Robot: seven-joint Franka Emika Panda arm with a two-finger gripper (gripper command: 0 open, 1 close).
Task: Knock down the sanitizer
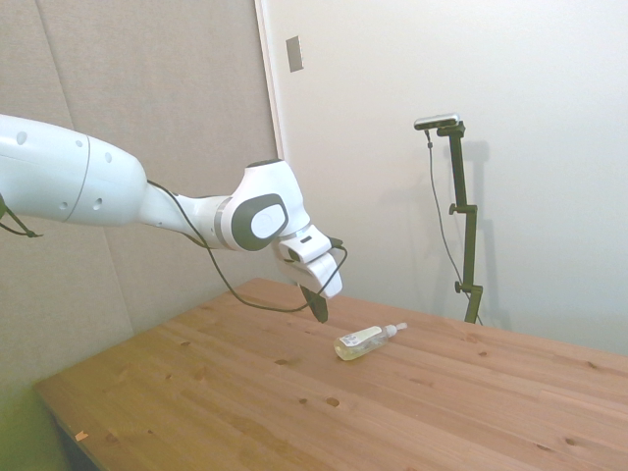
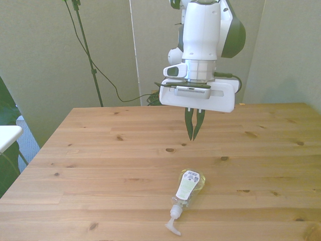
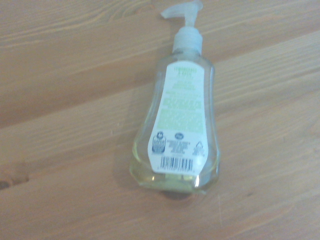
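The sanitizer (image 2: 186, 192) lies flat on its side on the wooden table (image 2: 100, 150), label up, its white pump pointing toward the near edge in the front view. In the side view the sanitizer (image 1: 365, 340) rests just right of the arm's fingers. The wrist view shows the sanitizer (image 3: 179, 125) close up, with yellowish liquid pooled along its base. My gripper (image 2: 193, 136) hangs above the table behind the bottle, apart from it, fingertips together and holding nothing. In the side view the gripper (image 1: 322, 316) hovers a little above the wood.
The table (image 1: 245, 412) is bare wood around the bottle. A wall stands behind it, and a cable hangs from the arm's wrist.
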